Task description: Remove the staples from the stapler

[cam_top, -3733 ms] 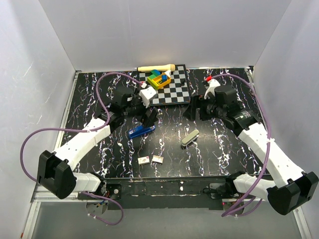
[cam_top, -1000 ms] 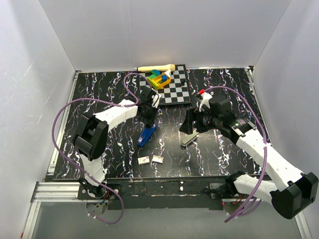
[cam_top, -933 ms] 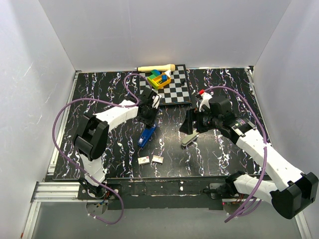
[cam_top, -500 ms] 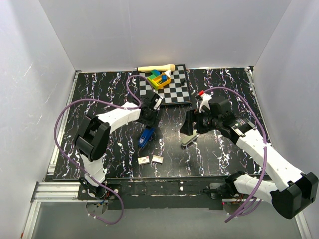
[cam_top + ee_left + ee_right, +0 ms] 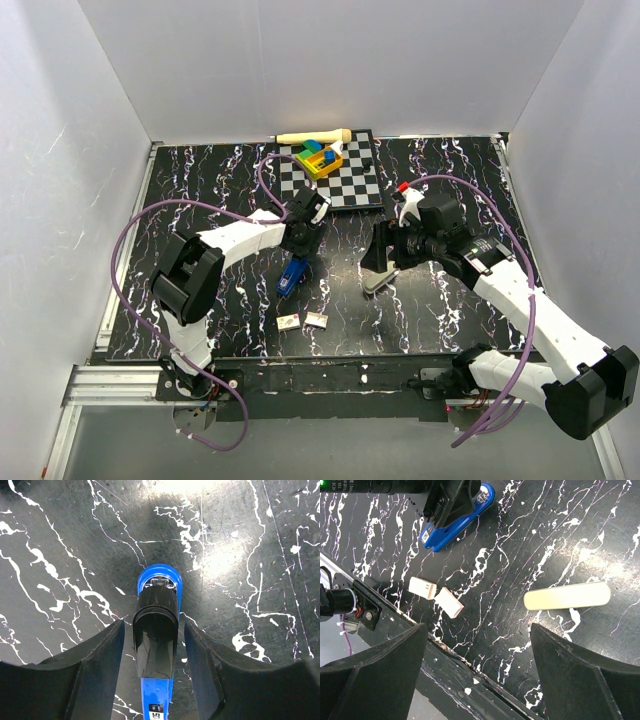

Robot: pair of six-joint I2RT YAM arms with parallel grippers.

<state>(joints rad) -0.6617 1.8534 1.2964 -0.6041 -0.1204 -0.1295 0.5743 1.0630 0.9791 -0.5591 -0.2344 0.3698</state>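
- The stapler lay on the worktop just left of centre in the top view. It seemed not yet emptied, as no loose staples showed.
- The left claw stood open astride its black end, gaps either side.
- The right claw hung wide open, empty, right of centre.
- A small yellow bin showed at the back; whether staples remained inside the stapler could not be told.

white arms, black joints, purple cables
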